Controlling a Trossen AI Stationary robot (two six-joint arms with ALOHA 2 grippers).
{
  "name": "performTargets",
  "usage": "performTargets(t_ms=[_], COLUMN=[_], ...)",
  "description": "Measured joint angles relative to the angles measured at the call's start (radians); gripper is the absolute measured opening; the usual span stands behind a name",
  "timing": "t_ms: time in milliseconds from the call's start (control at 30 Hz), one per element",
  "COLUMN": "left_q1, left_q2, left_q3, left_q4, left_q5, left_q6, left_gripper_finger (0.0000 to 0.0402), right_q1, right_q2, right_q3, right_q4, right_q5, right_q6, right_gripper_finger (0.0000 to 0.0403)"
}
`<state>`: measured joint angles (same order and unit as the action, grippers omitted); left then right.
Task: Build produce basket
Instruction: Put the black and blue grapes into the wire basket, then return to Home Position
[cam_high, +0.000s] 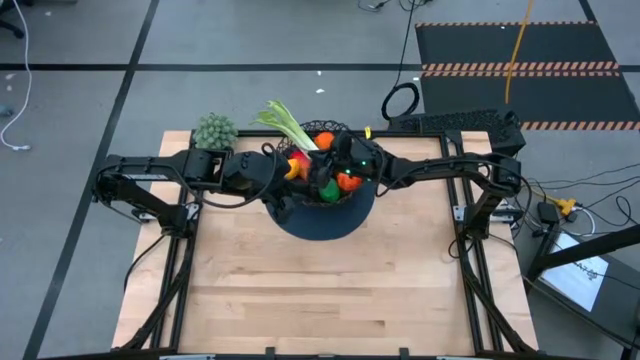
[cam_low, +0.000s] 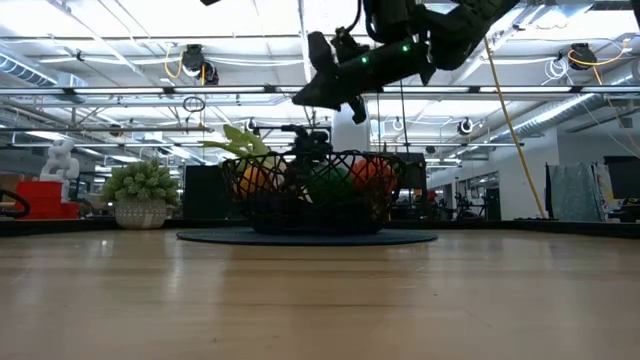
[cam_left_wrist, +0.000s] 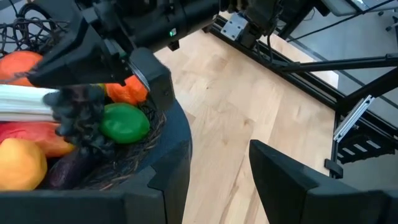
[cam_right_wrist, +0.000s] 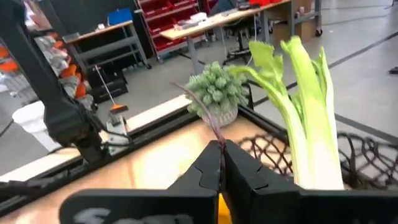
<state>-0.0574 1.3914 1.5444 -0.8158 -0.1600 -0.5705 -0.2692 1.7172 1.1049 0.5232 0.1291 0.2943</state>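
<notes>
I see my right gripper (cam_right_wrist: 221, 163) pinched on a thin dark stem, dangling the grapes (cam_left_wrist: 79, 118) over the basket (cam_low: 318, 193), which sits on a dark mat (cam_high: 322, 222) at the tabletop (cam_high: 320, 290) far edge, holding leek (cam_high: 285, 122), orange (cam_left_wrist: 18, 64), lime (cam_left_wrist: 125, 122). My left gripper (cam_left_wrist: 211, 180) sits partly spread, empty, high above the basket's rim.
</notes>
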Motion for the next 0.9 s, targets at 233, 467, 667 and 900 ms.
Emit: performTargets(t_ms=[233,467,667,900], left_q1=[0.000,0.000,-0.001,-0.022], left_q2=[0.000,0.000,0.000,0.000], left_q3=[0.000,0.000,0.000,0.000], left_q4=[0.002,0.003,0.004,0.004], left_q5=[0.000,0.000,0.001,0.002], left_q6=[-0.020,-0.069,-0.093,-0.062], left_gripper_finger=[0.0166,0.0166,0.0166,0.0166], right_q1=[-0.029,-0.062,-0.084,-0.085], right_q2=[0.000,-0.009,-0.009,-0.062], right_q3=[-0.055,-0.067,-0.067,-0.067], right_q4=[-0.003,0.001,-0.071,-0.126], right_q5=[0.000,0.000,0.002,0.028], right_q6=[0.007,0.007,0.056,0.035], right_gripper_finger=[0.0002,0.0002,0.0017,0.0111])
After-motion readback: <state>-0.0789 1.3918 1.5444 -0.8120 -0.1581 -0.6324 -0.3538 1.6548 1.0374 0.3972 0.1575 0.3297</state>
